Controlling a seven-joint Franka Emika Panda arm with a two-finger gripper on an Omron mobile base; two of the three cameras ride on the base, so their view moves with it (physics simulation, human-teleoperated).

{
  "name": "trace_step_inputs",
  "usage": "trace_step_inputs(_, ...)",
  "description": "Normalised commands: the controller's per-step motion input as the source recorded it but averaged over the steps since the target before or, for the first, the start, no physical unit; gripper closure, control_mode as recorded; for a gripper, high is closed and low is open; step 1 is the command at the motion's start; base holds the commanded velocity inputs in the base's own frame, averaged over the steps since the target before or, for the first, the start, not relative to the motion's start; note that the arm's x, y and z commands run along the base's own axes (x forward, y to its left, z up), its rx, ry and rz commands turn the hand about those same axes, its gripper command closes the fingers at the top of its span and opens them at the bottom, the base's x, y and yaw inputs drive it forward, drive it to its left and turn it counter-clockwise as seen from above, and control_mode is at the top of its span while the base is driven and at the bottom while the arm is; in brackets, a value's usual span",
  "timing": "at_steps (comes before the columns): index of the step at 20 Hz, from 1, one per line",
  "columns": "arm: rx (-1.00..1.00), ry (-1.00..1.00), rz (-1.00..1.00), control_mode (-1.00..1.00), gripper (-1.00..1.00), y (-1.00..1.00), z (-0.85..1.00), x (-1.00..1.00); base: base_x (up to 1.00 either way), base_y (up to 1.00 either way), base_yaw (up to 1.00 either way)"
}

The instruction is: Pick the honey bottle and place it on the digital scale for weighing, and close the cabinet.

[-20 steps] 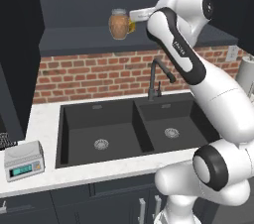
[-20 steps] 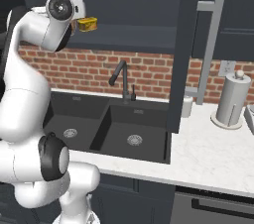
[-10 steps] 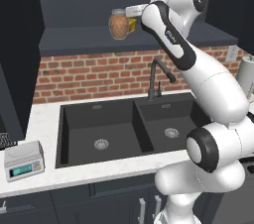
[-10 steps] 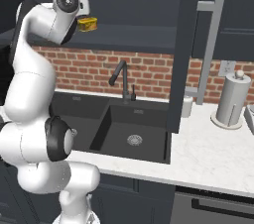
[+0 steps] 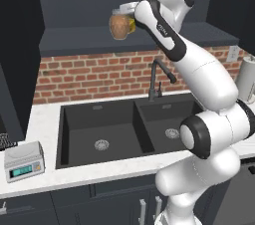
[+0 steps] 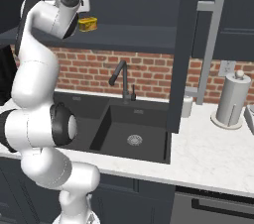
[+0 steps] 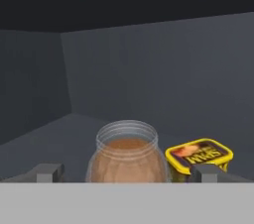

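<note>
The honey bottle (image 5: 119, 26), an amber jar with a clear neck, stands on the shelf of the open cabinet (image 5: 149, 37) above the sink. In the hand view the honey bottle (image 7: 128, 156) sits between my two fingertips (image 7: 49, 172) with a gap on each side. My gripper (image 5: 127, 22) is open and straddles the jar from the right. The digital scale (image 5: 22, 162) rests on the counter at the far left, its top bare. The cabinet door (image 6: 181, 49) with its long silver handle (image 6: 211, 44) hangs open.
A small yellow container (image 7: 198, 154) lies just beside the jar on the shelf. Below are the black double sink (image 5: 129, 129) and its faucet (image 5: 155, 77). A paper towel holder (image 6: 232, 100) and a soap dispenser (image 6: 187, 106) stand on the right counter.
My hand has moved left along the shelf toward the jar, and the elbow has swung. The jar has stayed where it was.
</note>
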Motion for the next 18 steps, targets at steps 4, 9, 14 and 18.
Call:
trace_step_inputs(4,0.0,0.05,-0.01,-1.0,-1.0,0.2,0.0,0.29,0.0,0.0,0.0)
trace_step_inputs(9,0.0,0.06,0.0,-1.0,-1.0,0.05,0.0,0.3,0.0,0.0,0.0)
trace_step_inputs(14,0.0,0.05,0.0,-1.0,-1.0,0.03,-0.02,0.27,0.0,0.0,0.0)
trace_step_inputs(18,0.0,0.0,0.0,-1.0,-1.0,0.21,-0.2,0.17,0.0,0.0,0.0)
